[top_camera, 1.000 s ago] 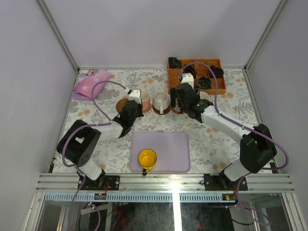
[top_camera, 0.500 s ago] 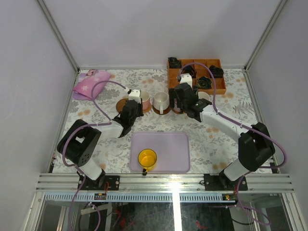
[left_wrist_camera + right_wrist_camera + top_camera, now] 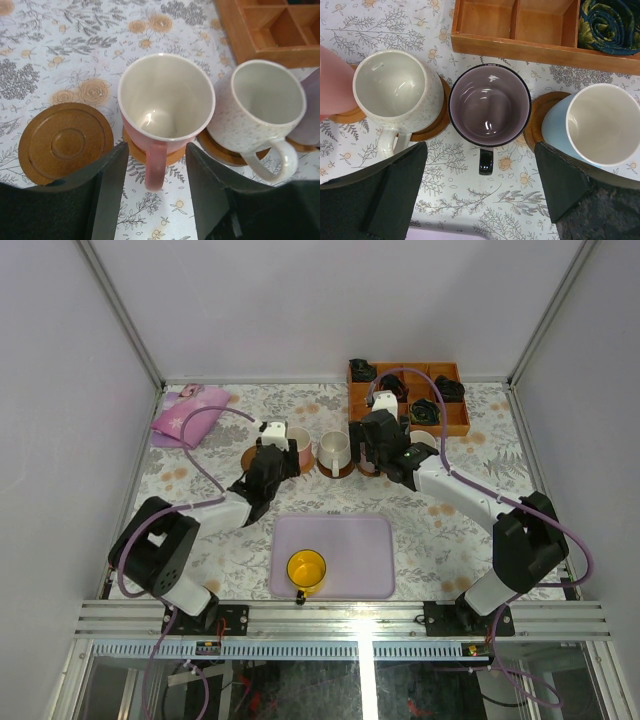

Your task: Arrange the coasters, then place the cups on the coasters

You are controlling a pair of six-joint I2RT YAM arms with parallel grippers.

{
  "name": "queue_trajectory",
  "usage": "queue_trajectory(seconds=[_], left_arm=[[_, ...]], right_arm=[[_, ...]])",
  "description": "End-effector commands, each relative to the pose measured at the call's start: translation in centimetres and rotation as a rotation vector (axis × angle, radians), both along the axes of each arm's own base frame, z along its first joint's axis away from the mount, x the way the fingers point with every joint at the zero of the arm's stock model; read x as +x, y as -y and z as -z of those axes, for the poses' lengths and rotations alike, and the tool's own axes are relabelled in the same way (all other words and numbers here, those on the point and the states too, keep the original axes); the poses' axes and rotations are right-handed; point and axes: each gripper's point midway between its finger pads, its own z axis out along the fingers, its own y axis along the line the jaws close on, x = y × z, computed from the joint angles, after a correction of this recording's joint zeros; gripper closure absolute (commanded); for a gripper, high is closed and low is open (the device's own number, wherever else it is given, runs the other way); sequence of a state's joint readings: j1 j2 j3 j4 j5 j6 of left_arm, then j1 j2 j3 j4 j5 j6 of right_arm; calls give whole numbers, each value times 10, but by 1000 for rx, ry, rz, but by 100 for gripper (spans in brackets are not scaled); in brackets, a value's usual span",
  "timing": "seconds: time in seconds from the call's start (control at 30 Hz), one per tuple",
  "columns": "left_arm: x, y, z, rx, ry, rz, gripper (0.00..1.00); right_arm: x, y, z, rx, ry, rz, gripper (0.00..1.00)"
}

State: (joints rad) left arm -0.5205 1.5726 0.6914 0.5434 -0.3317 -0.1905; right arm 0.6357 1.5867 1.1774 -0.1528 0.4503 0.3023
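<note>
Your left pincer is open, jaws either side of the pink cup handle; cup sits on its tan coaster. Your right pincer is wide open, right of the pink cup. Retreat skewed and a jaw hooks the handle, dragging the cup off-centre.

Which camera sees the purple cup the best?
The right wrist view: the purple cup sits right in the middle, seen straight down, with its whole rim showing. The left wrist view catches only a sliver at its right edge, and in the top view the right arm mostly covers it.
</note>
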Motion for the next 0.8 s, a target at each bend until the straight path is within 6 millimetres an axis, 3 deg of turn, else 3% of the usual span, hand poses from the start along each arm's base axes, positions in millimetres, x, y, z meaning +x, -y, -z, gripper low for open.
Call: queue_trajectory(seconds=[0.0, 0.77], left_arm=[[-5, -4, -18, -38, 28, -12, 50], [-14, 17, 14, -70, -112, 75, 46]], right_arm=[[9, -5, -22, 41, 42, 3, 4], [1, -2, -21, 59, 28, 10, 4]])
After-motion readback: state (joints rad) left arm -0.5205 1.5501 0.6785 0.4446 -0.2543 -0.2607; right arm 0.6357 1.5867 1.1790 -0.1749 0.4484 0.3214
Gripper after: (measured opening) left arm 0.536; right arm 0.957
